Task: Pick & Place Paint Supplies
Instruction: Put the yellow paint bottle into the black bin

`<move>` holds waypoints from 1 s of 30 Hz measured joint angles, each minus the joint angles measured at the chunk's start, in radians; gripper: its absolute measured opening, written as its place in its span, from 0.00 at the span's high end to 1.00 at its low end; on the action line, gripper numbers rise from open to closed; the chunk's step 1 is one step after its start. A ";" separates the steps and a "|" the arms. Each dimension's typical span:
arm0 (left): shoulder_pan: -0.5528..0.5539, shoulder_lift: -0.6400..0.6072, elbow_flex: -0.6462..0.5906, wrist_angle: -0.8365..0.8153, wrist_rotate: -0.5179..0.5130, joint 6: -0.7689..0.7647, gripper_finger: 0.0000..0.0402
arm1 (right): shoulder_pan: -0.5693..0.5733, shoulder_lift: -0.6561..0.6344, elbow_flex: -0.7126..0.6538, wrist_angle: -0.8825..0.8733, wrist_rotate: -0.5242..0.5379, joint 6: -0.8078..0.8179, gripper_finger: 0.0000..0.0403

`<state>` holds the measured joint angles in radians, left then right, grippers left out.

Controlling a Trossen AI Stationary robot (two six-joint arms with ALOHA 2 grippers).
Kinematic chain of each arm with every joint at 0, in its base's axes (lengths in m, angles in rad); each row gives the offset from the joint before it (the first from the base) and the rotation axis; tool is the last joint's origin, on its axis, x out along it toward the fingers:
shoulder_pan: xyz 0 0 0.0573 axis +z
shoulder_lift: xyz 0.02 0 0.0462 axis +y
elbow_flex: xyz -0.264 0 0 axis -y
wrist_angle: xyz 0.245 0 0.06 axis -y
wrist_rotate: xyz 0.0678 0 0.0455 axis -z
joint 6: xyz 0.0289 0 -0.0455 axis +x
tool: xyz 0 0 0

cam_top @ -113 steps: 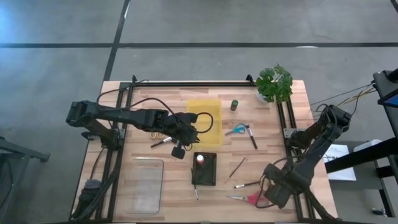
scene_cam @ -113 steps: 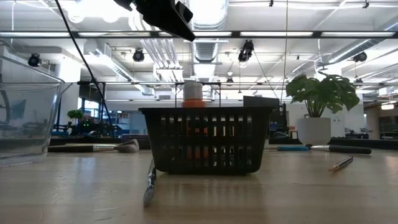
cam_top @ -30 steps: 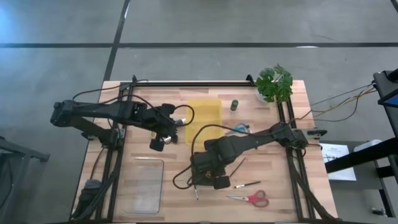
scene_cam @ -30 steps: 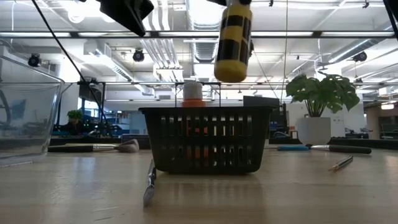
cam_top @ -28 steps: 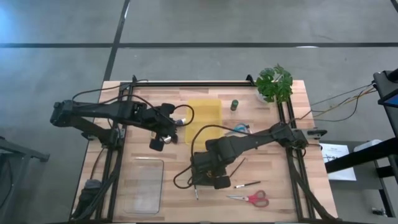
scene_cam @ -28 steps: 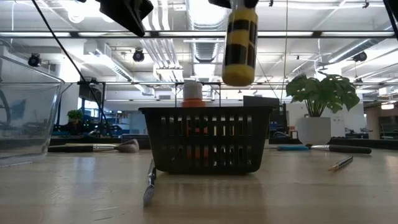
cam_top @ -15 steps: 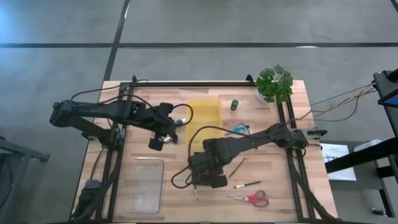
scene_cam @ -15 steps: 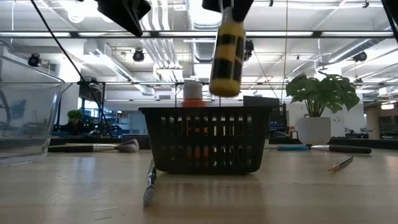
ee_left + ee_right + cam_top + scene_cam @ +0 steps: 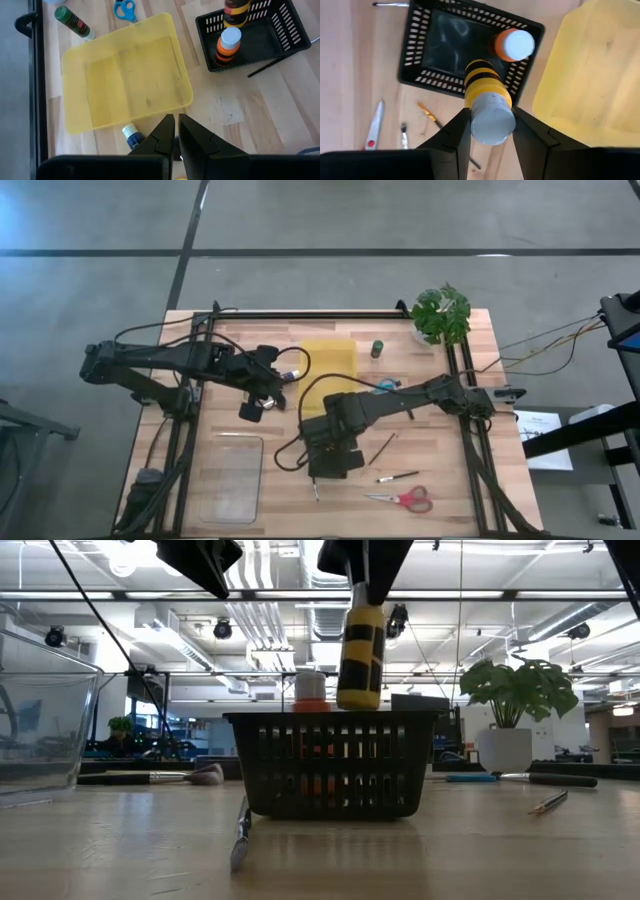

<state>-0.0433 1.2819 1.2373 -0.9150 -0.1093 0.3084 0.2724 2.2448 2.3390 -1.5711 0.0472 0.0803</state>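
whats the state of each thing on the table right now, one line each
right gripper: shut on yellow bottle, above the basket
yellow bottle: held upright, bottom at the basket's rim
black basket: holds the orange bottle
orange bottle: upright in a basket corner
yellow tray: empty
left gripper: shut, holding nothing
green bottle: standing upright
glass container: empty

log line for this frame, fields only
right tool: shut on yellow bottle, over basket | left tool: shut, idle by yellow tray | basket: orange bottle inside
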 joint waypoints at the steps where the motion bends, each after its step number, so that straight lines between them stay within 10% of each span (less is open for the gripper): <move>1: 0.000 0.000 0.000 0.000 0.000 0.000 0.92 | -0.001 0.000 0.000 0.000 0.002 -0.004 0.73; 30: 0.000 0.000 0.000 0.001 0.000 -0.014 0.92 | -0.026 -0.002 -0.153 0.102 0.006 -0.107 0.73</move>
<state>-0.0437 1.2819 1.2373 -0.9142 -0.1089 0.2943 0.2465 2.2433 2.1859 -1.4691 0.0528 -0.0268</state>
